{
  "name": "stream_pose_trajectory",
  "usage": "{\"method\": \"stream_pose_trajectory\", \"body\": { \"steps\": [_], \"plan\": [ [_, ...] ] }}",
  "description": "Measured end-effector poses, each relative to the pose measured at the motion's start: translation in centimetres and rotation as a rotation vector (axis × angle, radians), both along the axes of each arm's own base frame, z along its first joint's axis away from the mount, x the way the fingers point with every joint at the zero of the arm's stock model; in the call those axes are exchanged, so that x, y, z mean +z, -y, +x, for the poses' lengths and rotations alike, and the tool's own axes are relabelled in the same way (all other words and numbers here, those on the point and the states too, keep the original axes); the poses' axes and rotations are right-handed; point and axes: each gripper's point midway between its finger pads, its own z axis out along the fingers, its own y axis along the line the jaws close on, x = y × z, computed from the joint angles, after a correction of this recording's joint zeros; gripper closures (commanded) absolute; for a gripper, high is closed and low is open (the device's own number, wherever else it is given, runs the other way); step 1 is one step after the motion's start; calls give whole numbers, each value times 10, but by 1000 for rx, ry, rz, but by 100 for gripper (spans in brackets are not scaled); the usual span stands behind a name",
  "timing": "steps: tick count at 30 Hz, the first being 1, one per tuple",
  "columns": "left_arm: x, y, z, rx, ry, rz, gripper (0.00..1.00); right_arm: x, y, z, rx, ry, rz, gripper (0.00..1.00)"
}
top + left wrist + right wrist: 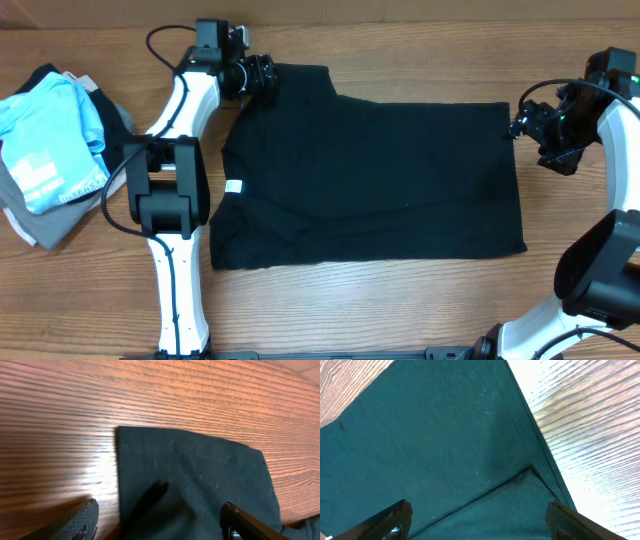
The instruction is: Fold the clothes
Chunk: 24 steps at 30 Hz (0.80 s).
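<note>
Overhead view, black T-shirt (370,185) lay flat on the wooden counter (400,310), my left tool (266,78) stood wide over one sleeve, my right tool (520,125) wide over the hem corner, both holding nothing.

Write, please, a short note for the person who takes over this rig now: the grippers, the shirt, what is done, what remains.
Left gripper: open, at the far sleeve of the shirt, holding nothing.
Right gripper: open, at the far corner of the hem, holding nothing.
Shirt: flat on the table, collar towards the left arm, hem towards the right.
Done: shirt laid out; near side folded inward.
Left: grip sleeve and hem corner, then fold, probably towards the near edge.
A pile of other garments lies on the left.
</note>
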Motion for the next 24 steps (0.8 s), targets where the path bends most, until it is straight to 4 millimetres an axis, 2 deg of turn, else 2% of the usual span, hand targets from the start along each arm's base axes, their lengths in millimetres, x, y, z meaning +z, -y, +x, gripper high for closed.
{"method": "stream_pose_trajectory", "body": {
  "steps": [8, 11, 12, 14, 15, 19, 21, 24],
  "plan": [
    [-3, 21, 16, 24, 53, -37, 26, -1, -2, -5, 2, -19, 6, 11],
    [-4, 22, 21, 52, 58, -50, 38, -1, -2, -5, 2, -22, 7, 11],
    [-5, 23, 23, 58, 62, -57, 53, -1, -2, -5, 3, -22, 7, 11],
    [-6, 23, 26, 76, 64, -71, 73, -1, -2, -6, 2, -23, 7, 11],
    [-6, 22, 28, 78, 71, -70, 78, -1, -2, -6, 2, -23, 7, 11],
    [-14, 24, 36, 98, 91, -105, 88, -1, -2, -6, 3, -23, 7, 12],
    [-14, 26, 37, 104, 94, -122, 96, -1, -2, -5, 3, -19, 6, 17],
    [-11, 30, 37, 99, 90, -153, 96, 0, 0, -1, 3, -3, 1, 27]
  ]
}}
